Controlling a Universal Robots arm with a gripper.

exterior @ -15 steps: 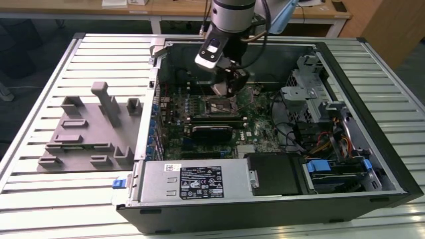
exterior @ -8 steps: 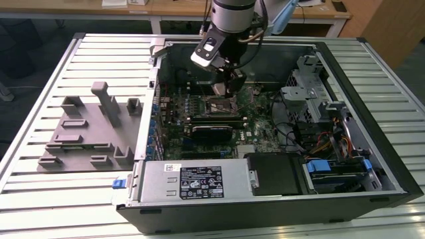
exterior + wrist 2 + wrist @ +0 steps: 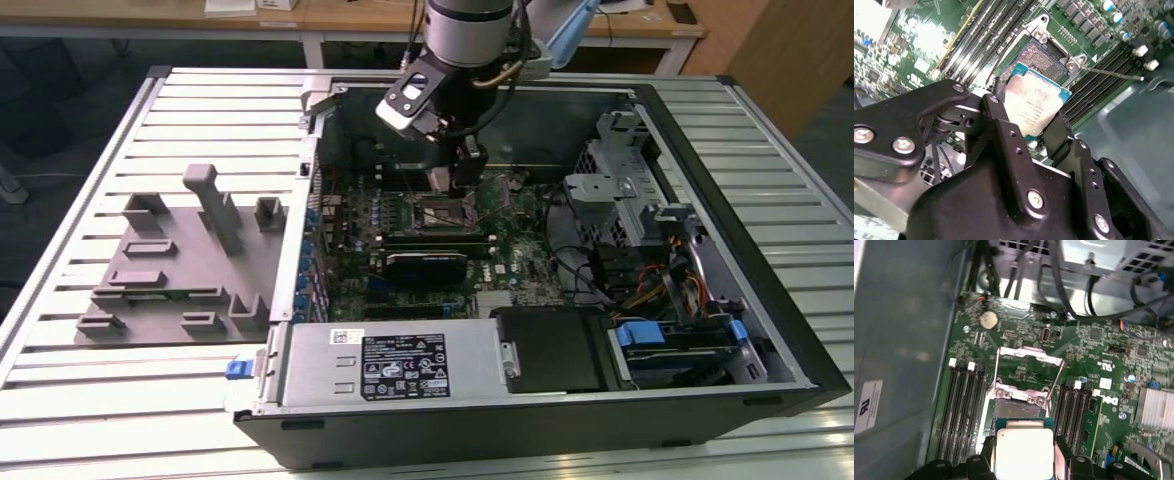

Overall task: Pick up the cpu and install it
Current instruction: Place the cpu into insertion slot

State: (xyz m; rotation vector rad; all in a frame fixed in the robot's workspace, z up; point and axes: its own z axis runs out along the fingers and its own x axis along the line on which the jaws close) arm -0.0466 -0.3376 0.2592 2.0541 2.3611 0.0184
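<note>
The cpu, a flat square chip with a silvery top and a thin teal rim, is clamped by its edges between the black fingers of my gripper, which is shut on it. It hangs a little above the open socket on the green motherboard. The socket's metal load plate stands flipped back. In the first wrist view the cpu overlaps one edge of the socket. In the exterior view my gripper reaches down inside the computer case, just over the socket.
Memory slots flank the socket on both sides. A black block lies on the board close to the socket. The case holds a power supply, a drive cage and loose cables. A grey fixture tray sits on the table at the exterior view's left.
</note>
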